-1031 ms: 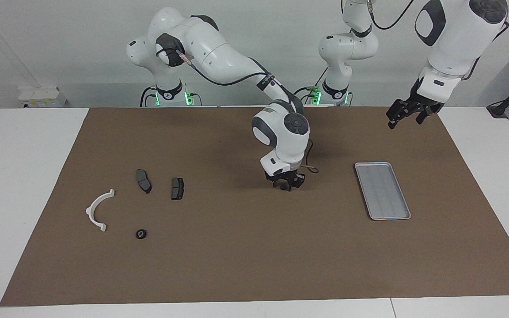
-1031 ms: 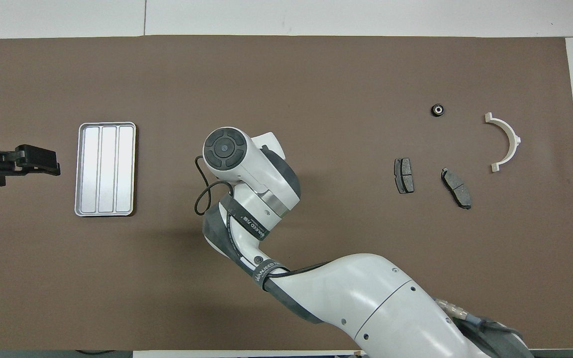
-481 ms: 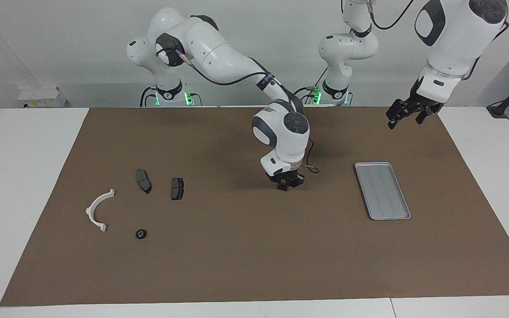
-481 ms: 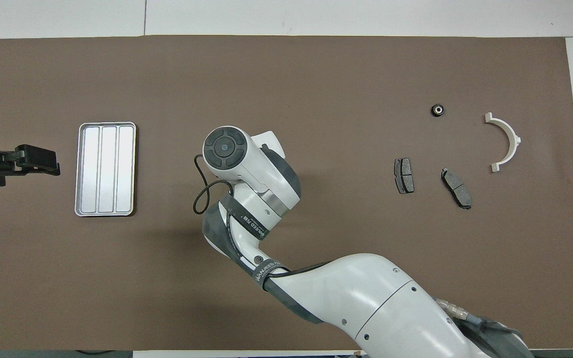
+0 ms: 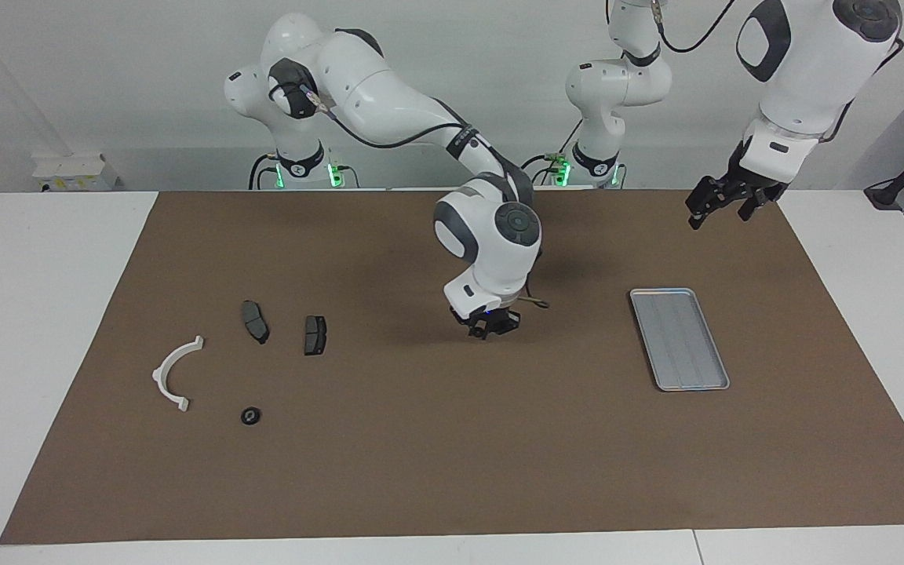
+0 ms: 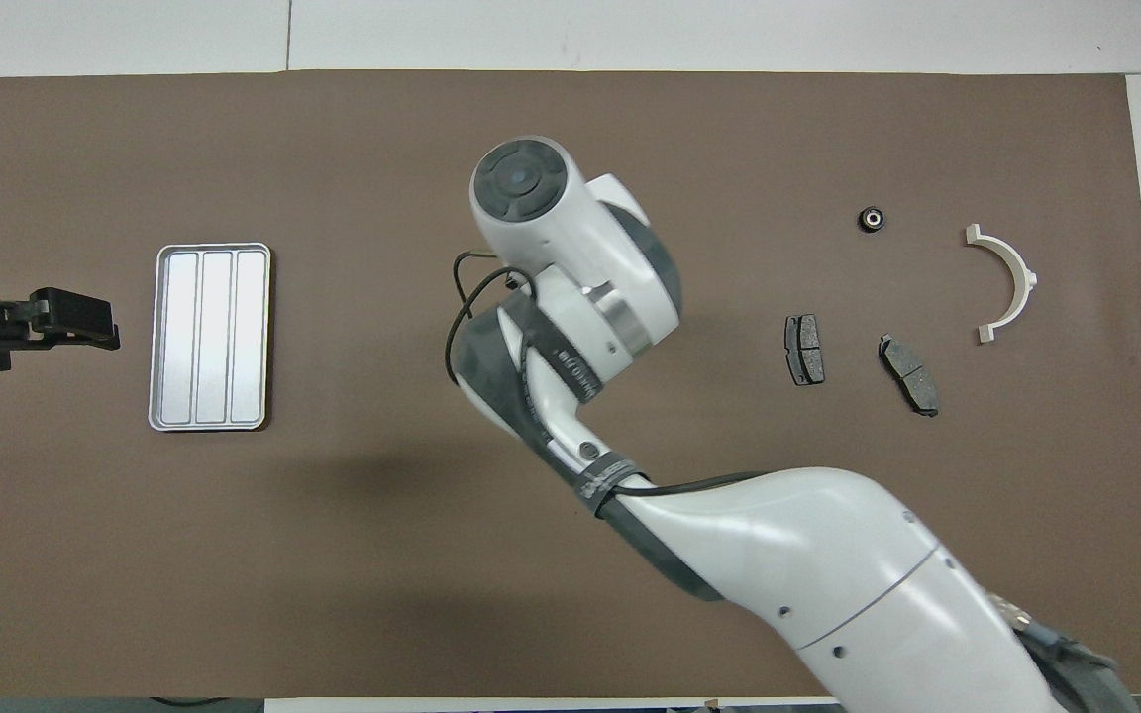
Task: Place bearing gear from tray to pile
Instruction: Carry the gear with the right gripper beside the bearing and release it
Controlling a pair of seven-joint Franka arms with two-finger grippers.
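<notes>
My right gripper (image 5: 491,325) hangs just above the brown mat (image 5: 452,471) in the middle of the facing frame, wrist turned down. In the overhead frame my own forearm covers it. Its jaws look drawn close together, but I cannot tell whether anything is pinched between them.

My left gripper (image 5: 723,205) waits near the top of the facing frame, raised over the mat toward my left arm's end of the tabletop (image 5: 44,314). Its jaws are spread and hold nothing. In the overhead frame it sits at mid-height against the frame's edge, beside the tray (image 5: 679,339).

The tray is a ridged silver rectangle lying flat on the mat, and its floor shows bare.

One bearing gear (image 5: 250,415), small, dark and round, lies low in the facing frame at my right arm's end. It sits among the pile, near the white half-ring bracket (image 5: 160,375) and farther from me than the two dark brake pads (image 5: 256,321). It touches none of them. The pads lie side by side, a little apart, with the bracket nearer the mat's edge.
</notes>
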